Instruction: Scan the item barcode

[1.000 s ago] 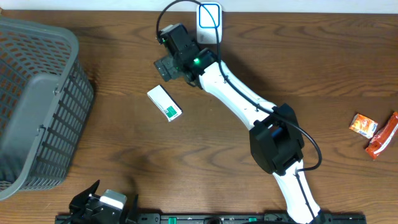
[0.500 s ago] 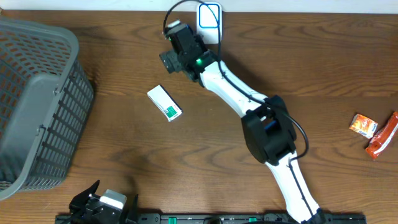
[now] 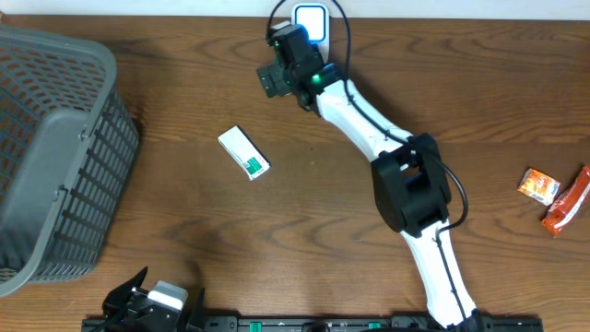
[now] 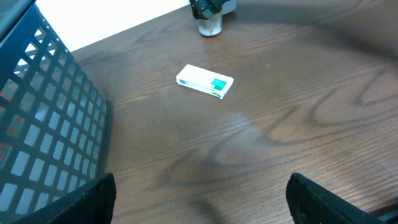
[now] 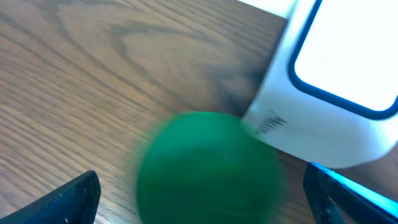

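Right gripper (image 5: 200,194): jaws spread wide, is hovering just beside white scanner (image 5: 336,81). Left gripper (image 4: 205,202): jaws apart, is hanging well apart from green-and-white box (image 4: 205,81).

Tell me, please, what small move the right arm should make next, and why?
Probably ease the open right gripper down around the green-capped bottle and close on it. The gripper hangs right over the bottle, which fills much of the right wrist view, while the box lies apart from both, untouched.

One basket (image 3: 103,189), one box (image 3: 243,152), one scanner (image 3: 311,20), one bottle, two packets (image 3: 537,185).
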Robot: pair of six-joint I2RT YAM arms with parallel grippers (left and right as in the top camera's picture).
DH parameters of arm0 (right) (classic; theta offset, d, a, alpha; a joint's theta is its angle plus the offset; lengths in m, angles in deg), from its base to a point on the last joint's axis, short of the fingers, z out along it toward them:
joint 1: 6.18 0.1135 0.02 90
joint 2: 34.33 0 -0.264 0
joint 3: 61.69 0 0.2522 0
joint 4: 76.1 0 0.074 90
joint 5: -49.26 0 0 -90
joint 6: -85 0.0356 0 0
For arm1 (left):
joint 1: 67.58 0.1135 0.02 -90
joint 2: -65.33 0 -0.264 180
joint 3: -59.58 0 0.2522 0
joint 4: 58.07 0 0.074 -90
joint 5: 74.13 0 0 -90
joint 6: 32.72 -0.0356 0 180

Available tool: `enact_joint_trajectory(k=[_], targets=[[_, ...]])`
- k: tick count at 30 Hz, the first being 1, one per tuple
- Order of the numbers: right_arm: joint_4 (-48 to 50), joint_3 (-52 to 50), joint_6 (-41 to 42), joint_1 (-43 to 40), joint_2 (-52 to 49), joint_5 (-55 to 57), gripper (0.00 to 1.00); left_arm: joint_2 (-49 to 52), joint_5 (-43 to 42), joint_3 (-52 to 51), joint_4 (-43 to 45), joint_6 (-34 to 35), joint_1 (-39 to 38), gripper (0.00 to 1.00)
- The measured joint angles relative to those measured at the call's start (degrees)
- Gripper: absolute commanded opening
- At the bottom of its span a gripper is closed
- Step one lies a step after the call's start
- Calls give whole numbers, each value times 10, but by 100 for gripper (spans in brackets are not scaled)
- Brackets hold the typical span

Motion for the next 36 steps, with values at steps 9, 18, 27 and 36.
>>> enact_joint_trajectory(k=[9,18,27,36], targets=[[-12,0,0,1,0,-26,99,0,0,0,0,0,0,86],[14,0,0,6,-15,-32,93,0,0,0,0,0,0,86],[35,0,3,6,-26,-28,68,0,0,0,0,0,0,86],[-44,13,20,6,-17,-16,55,0,0,0,0,0,0,86]])
